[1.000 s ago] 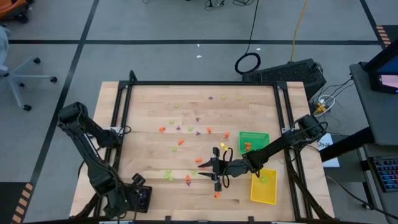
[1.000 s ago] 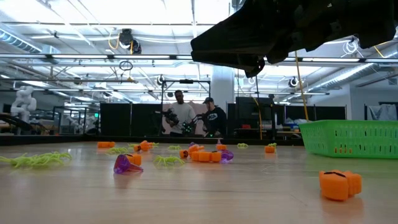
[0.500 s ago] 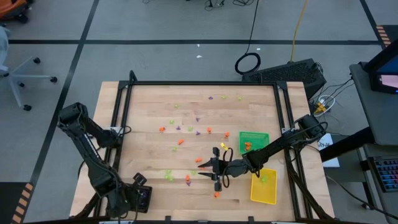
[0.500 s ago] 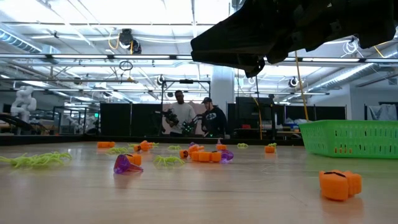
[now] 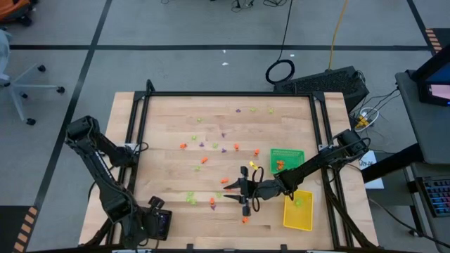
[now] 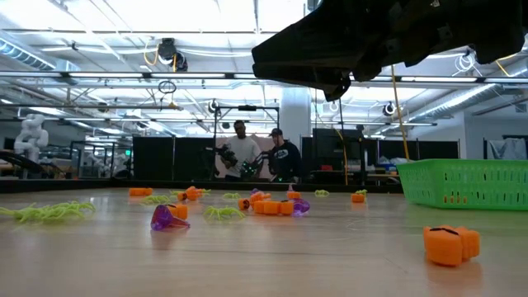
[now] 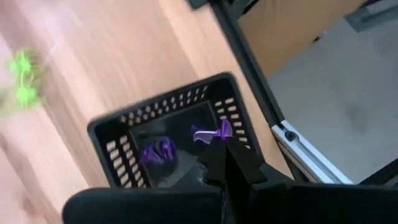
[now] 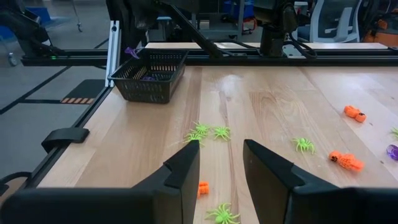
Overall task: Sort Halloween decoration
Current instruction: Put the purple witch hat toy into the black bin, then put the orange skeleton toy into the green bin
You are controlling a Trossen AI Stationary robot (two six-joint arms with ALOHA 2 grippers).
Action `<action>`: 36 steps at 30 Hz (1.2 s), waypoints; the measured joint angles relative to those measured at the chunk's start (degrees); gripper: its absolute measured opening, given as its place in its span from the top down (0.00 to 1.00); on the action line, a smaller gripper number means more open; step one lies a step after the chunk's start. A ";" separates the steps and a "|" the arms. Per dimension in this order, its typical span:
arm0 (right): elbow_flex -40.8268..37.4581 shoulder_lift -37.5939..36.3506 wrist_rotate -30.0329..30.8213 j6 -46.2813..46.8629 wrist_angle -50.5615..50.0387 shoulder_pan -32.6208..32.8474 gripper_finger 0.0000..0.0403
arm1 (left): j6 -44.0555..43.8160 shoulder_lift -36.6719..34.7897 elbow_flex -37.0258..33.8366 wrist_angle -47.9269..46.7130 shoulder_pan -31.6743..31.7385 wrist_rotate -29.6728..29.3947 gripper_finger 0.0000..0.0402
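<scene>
Taking the black tray [image 5: 159, 223] as landmark: the right gripper [image 5: 237, 188] is hovering well away toward the table's middle, fingers parted and empty, above scattered Halloween decoration [image 5: 204, 159]. The left gripper [image 7: 219, 138] is hanging directly over the tray, fingers together, pinching a purple trinket [image 7: 209, 132]; another purple piece [image 7: 157, 151] is lying inside.

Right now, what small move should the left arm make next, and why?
Probably open the left gripper. It is shut on a purple trinket directly over the black tray, which already holds another purple piece, so letting go should drop it in with its match.
</scene>
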 joint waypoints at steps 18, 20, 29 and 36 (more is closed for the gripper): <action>0.00 -0.01 0.00 -0.01 0.02 0.00 0.73 | -0.84 0.00 -0.01 -0.75 0.43 -7.24 0.73; 0.00 -0.01 0.00 -0.01 0.00 0.00 0.73 | -0.59 0.00 -0.02 -0.56 0.74 -9.22 0.73; 0.00 -0.01 -0.01 0.94 0.02 0.00 0.73 | 14.73 -0.02 -0.04 4.06 3.79 -33.00 0.72; 0.00 0.01 0.00 1.72 0.07 0.00 0.73 | 37.62 -1.01 -0.04 17.83 9.06 -41.49 0.72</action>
